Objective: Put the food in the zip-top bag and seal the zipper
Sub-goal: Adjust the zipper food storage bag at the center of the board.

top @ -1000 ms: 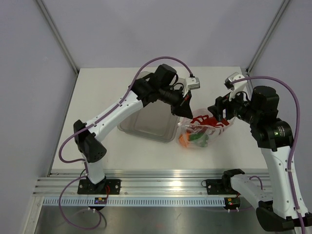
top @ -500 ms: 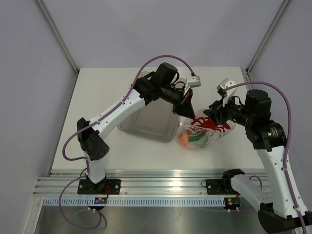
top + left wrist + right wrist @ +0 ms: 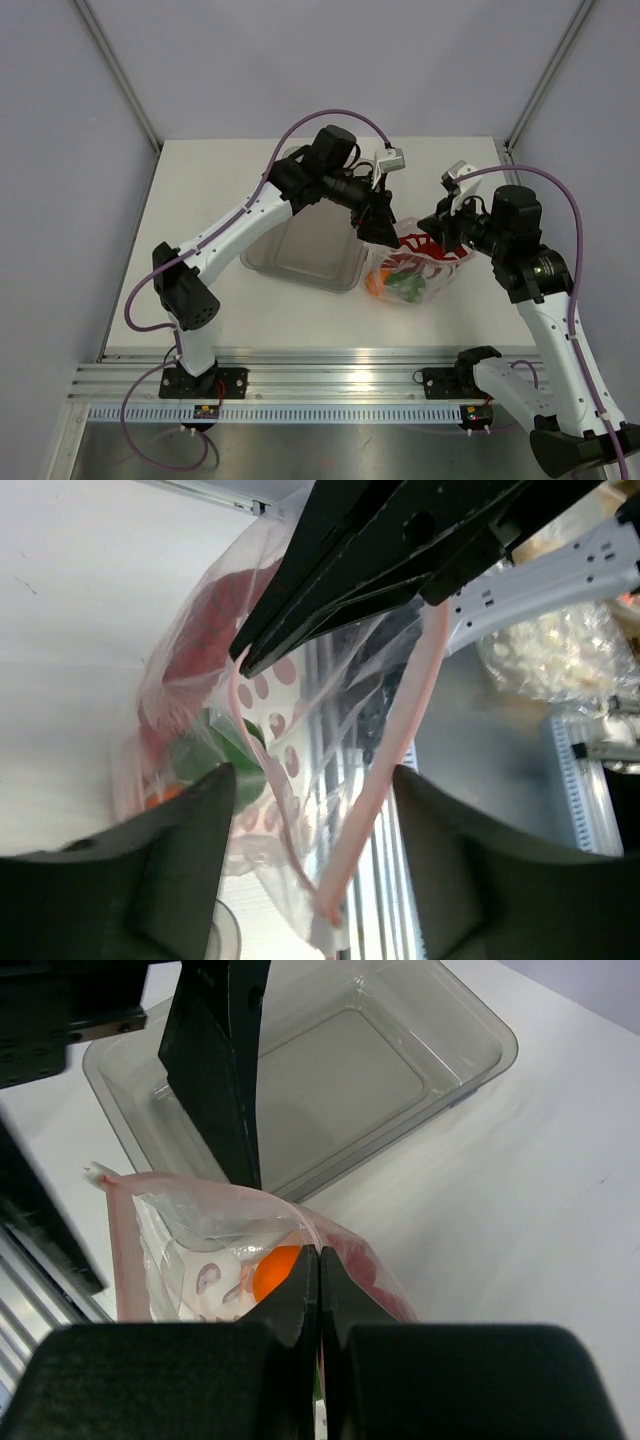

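On the white surface, the zip-top bag holds the food. The right end effector pinches the zipper, the left end effector is spread; sealing probably needs pressing along the strip.

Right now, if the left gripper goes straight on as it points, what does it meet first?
Probably the zipper of the bag, just ahead of the left gripper; depth is unclear.

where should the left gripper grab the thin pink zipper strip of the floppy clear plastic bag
Probably the end corner of the thin pink zipper strip, where its two tracks meet, away from where the right gripper pinches it. Bring the left gripper in from the mouth side, a finger either side: the floppy clear plastic bag gapes, so both tracks must be caught together.
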`<state>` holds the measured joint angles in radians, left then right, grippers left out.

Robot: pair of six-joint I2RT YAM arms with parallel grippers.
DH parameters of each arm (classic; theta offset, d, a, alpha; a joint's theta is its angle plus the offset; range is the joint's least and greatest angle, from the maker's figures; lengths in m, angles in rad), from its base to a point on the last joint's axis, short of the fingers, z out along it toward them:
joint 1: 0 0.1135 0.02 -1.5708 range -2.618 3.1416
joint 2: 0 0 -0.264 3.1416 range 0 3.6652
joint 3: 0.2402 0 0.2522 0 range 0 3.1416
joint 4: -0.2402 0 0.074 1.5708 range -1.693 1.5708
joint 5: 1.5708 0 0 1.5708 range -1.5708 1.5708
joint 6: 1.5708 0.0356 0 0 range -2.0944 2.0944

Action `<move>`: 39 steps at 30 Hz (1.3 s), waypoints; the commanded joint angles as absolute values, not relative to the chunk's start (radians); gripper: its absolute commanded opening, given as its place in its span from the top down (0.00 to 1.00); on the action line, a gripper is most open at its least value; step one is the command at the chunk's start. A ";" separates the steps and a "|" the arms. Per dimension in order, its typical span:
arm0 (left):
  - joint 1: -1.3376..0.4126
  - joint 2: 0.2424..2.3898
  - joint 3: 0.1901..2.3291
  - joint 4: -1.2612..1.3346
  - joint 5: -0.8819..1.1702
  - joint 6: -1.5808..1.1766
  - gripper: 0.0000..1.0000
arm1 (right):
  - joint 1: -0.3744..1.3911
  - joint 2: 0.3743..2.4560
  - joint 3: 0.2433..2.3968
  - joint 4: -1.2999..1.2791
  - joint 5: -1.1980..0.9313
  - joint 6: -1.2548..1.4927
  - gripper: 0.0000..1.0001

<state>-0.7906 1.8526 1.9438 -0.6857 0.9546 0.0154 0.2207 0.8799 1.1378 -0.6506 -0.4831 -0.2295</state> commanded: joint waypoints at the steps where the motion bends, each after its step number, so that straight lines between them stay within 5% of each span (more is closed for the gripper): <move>1: -0.749 1.764 1.911 -0.611 0.921 -0.015 0.18 | 0.229 0.880 1.132 -0.578 -0.416 -0.176 1.00; 4: -0.720 1.721 1.856 -0.585 0.913 -0.051 0.14 | 0.229 0.876 1.132 -0.563 -0.385 -0.144 1.00; 8: -0.701 1.623 1.694 -0.545 0.804 -0.068 0.29 | 0.229 0.859 1.134 -0.552 -0.350 -0.126 1.00; 13: -0.703 1.477 1.365 -0.307 0.761 -0.155 0.30 | 0.229 0.873 1.137 -0.531 -0.429 -0.098 1.00; 17: -0.710 1.428 1.235 -0.134 0.716 -0.250 0.41 | 0.229 0.894 1.134 -0.522 -0.437 -0.081 1.00; 23: -0.770 1.468 1.128 0.144 0.680 -0.415 0.28 | 0.229 0.902 1.131 -0.508 -0.451 -0.068 1.00; 29: -0.784 1.494 1.048 0.386 0.566 -0.526 0.60 | 0.229 0.890 1.135 -0.534 -0.453 -0.078 1.00; 39: -0.784 1.448 1.008 0.463 0.485 -0.526 0.74 | 0.229 0.874 1.137 -0.558 -0.442 -0.097 1.00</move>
